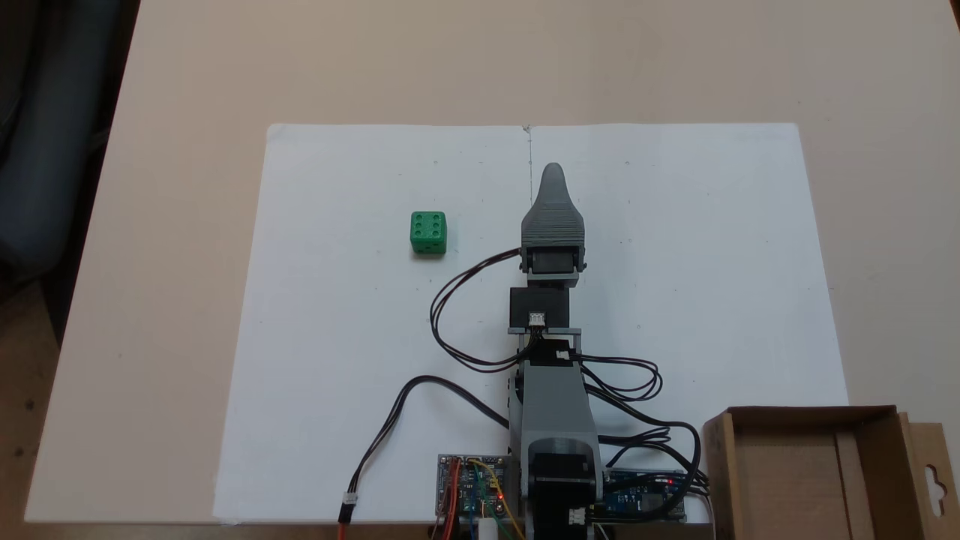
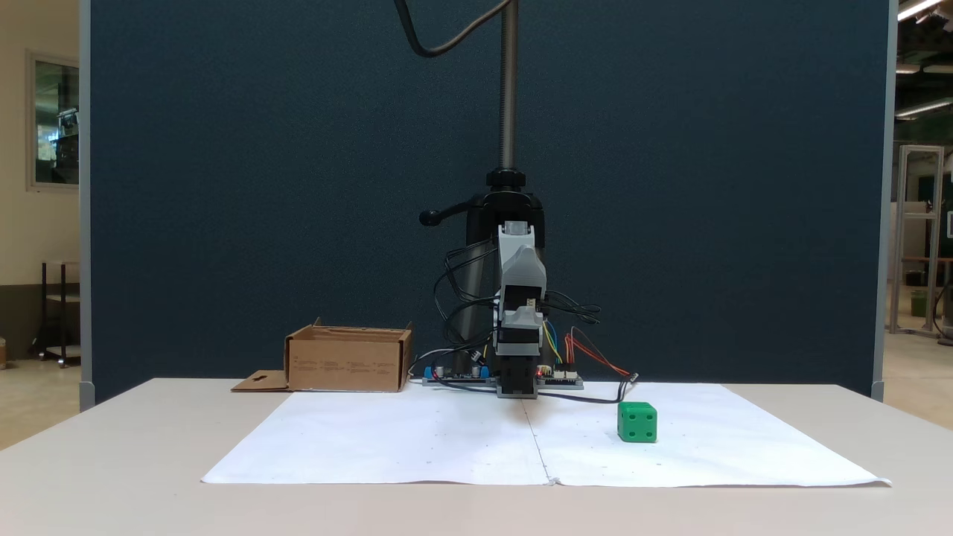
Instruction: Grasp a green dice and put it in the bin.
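The green dice (image 1: 428, 232) (image 2: 637, 422) rests on the white paper, six pips up in the fixed view from above. My gripper (image 1: 553, 176) (image 2: 517, 388) points straight out from the base and is held well above the paper's centre seam, well apart from the dice, which sits to its left seen from above. Its jaws lie one over the other, so their gap is hidden. Nothing shows between them. The bin (image 1: 787, 480) (image 2: 348, 362), a brown cardboard box with a slotted flap, stands beside the arm's base and holds nothing.
Two white paper sheets (image 1: 337, 360) cover the beige table (image 1: 187, 187). Black cables (image 1: 450, 315) loop beside the arm, and circuit boards (image 1: 469, 487) sit at its base. A camera stand pole (image 2: 508, 89) rises behind it, before a dark blue partition (image 2: 260, 186).
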Controlling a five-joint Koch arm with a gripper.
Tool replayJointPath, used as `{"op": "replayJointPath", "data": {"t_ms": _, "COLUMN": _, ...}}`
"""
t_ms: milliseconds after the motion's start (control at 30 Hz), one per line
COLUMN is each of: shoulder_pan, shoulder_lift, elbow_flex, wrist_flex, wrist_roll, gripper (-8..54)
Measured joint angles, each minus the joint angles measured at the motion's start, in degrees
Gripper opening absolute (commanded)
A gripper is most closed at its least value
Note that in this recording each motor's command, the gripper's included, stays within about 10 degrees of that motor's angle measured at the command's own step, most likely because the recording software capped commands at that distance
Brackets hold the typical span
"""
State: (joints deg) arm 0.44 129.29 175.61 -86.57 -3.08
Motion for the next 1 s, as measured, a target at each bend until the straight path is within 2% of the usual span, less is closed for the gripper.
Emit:
{"op": "replayJointPath", "data": {"t_ms": 167, "shoulder_pan": -1.1, "shoulder_lift": 0.0, "elbow_flex": 0.0, "wrist_flex": -6.2, "wrist_roll": -0.2, "gripper": 44.0}}
{"op": "replayJointPath", "data": {"t_ms": 1000, "shoulder_pan": -1.1, "shoulder_lift": 0.0, "elbow_flex": 0.0, "wrist_flex": -6.3, "wrist_roll": -0.2, "gripper": 43.9}}
